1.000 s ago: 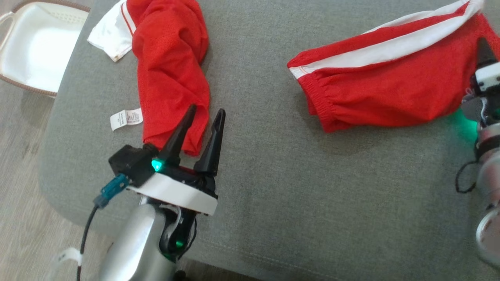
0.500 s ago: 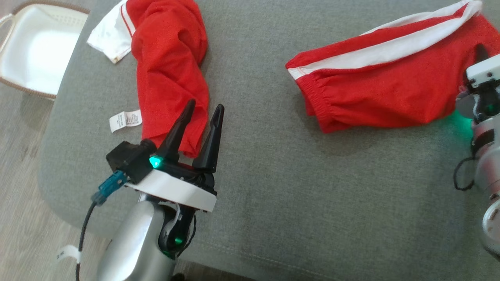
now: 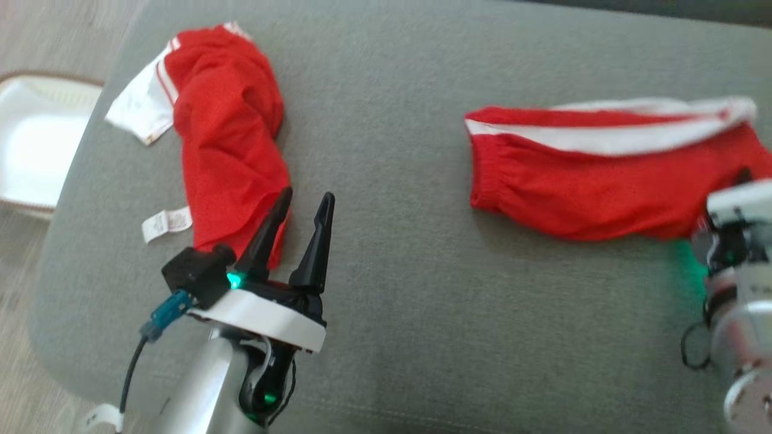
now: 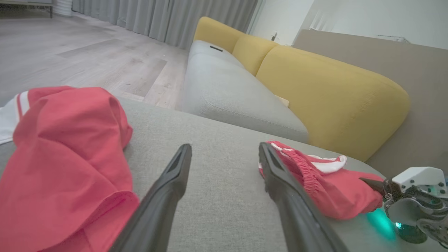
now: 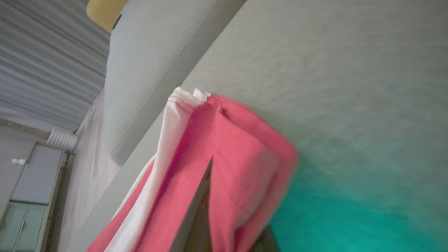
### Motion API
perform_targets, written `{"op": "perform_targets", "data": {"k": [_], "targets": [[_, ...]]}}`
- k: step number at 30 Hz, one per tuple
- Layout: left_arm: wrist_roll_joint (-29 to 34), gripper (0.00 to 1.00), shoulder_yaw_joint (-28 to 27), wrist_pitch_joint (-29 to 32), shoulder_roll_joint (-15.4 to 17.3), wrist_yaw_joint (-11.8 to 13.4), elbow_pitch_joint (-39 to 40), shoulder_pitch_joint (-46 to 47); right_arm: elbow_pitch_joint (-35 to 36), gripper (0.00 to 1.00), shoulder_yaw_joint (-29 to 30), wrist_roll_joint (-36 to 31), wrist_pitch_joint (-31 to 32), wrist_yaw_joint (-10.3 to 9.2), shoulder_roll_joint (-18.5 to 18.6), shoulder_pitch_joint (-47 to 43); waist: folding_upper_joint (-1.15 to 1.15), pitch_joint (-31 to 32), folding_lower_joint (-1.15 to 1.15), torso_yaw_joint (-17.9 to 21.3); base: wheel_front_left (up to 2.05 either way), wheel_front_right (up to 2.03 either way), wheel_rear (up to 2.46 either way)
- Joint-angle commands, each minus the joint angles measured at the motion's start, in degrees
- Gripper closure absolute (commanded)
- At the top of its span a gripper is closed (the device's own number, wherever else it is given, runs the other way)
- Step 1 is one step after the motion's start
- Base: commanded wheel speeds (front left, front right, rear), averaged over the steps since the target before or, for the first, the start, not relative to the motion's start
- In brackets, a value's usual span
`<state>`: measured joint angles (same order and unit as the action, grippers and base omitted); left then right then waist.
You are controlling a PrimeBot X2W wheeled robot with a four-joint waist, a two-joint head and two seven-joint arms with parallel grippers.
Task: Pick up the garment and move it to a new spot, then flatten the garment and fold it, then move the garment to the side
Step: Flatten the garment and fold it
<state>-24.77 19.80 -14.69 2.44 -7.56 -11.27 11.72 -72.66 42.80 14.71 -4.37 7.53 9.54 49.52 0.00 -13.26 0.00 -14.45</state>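
The grey ottoman (image 3: 392,289) is seen carrying two red pieces, well apart. The shorts (image 3: 579,187), the piece being worked, are lying rumpled toward the right side, with the white stripe along the far edge. Their right end is pinched in the right gripper (image 3: 739,179), whose jaws are shut tight on the cloth. Most of the cloth is resting on the ottoman, and whether the pinched end is raised cannot be told. The shirt (image 3: 229,157) is bunched at the left, with a white basket (image 3: 36,150) on the floor beyond. The left gripper (image 3: 306,194) is held wide open at the shirt's near hem, nothing in it. A small label (image 3: 161,224) is lying beside the shirt. The grasp is judged made. Carrying, flattening, folding and setting aside are all left.
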Motion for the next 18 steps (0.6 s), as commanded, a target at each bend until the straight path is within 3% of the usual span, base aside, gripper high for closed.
{"op": "perform_targets", "data": {"k": [1,11,18], "targets": [[0.53,0.0,-1.78,-0.3,0.44,0.08,1.76,0.69,1.88,1.0,0.63,0.96,-1.62,-0.04,0.21,-0.49,0.0,2.11,0.0,1.85,0.0,0.0,0.0],[0.9,0.0,-2.02,-0.3,0.43,0.08,2.09,-0.66,5.21,1.0,3.47,2.15,-3.92,-0.04,-1.19,-5.38,0.0,3.26,0.0,3.44,0.0,0.0,0.0],[1.06,0.0,-2.29,-0.3,0.43,0.08,1.54,-0.96,12.09,1.0,-3.92,4.62,-2.41,-0.04,-5.2,-4.69,0.0,4.01,0.0,3.0,0.0,0.0,0.0]]}}
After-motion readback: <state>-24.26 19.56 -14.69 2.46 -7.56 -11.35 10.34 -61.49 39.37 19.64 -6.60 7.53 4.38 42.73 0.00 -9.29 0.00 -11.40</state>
